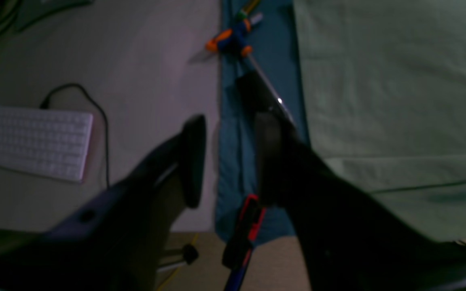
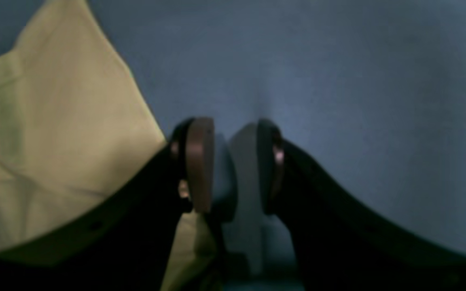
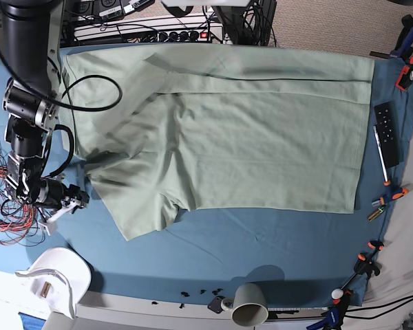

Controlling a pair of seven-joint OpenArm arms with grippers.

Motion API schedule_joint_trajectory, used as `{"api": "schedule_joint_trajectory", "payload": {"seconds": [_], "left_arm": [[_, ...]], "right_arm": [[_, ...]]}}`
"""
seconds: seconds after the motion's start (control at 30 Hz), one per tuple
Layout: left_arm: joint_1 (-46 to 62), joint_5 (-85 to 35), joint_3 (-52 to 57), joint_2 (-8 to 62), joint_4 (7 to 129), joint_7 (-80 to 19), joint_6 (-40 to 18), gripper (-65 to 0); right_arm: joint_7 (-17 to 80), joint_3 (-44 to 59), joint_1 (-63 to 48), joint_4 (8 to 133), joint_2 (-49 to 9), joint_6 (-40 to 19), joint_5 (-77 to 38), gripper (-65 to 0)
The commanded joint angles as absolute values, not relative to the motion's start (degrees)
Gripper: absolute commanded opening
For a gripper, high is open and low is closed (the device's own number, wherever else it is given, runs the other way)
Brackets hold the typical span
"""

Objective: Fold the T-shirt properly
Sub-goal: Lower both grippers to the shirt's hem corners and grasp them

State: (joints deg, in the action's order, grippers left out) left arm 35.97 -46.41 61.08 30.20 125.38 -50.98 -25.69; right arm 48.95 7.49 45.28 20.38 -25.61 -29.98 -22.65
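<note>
The pale green T-shirt (image 3: 248, 137) lies spread over the blue table cloth (image 3: 261, 247), with a fold line running near its far edge and a sleeve pointing toward the front left. My right gripper (image 3: 69, 198) sits low at the shirt's left edge. In the right wrist view it (image 2: 233, 161) is open over bare blue cloth, with the T-shirt (image 2: 55, 121) just to its left. My left gripper (image 1: 229, 157) is open and empty above the cloth's edge strip, beside the T-shirt (image 1: 378, 81). The left arm does not show in the base view.
A black flat device (image 3: 385, 130), a screwdriver (image 1: 265, 81) and several orange clamps (image 3: 382, 203) line the table's right edge. A mug (image 3: 250, 304) and a white holder (image 3: 58, 275) stand at the front. Loose wires (image 3: 7, 213) hang at left. A keyboard (image 1: 39, 141) lies on the grey table top.
</note>
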Motion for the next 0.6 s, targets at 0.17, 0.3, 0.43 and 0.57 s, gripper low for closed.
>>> {"api": "schedule_joint_trajectory", "payload": {"seconds": [0.17, 0.3, 0.43, 0.57], "left_arm": [[35.1, -47.9, 61.2, 31.3, 124.8, -49.7, -25.5, -44.0], [35.1, -48.5, 61.2, 31.3, 124.8, -51.2, -25.1, -44.1], [35.2, -50.7, 61.0, 31.5, 124.7, -52.7, -23.5, -44.1], [30.8, -48.5, 54.6, 34.5, 123.3, -50.5, -22.0, -44.2]], "right_arm": [[53.7, 7.6, 42.9, 20.7, -22.0, -35.6, -30.2, -46.1], [54.2, 7.6, 42.0, 20.7, -18.5, -36.5, -30.0, -46.1], [53.5, 7.6, 41.9, 20.7, -18.0, -36.6, -30.0, -47.1], [51.7, 7.6, 41.9, 22.1, -18.5, -36.5, -30.0, -65.0]]}}
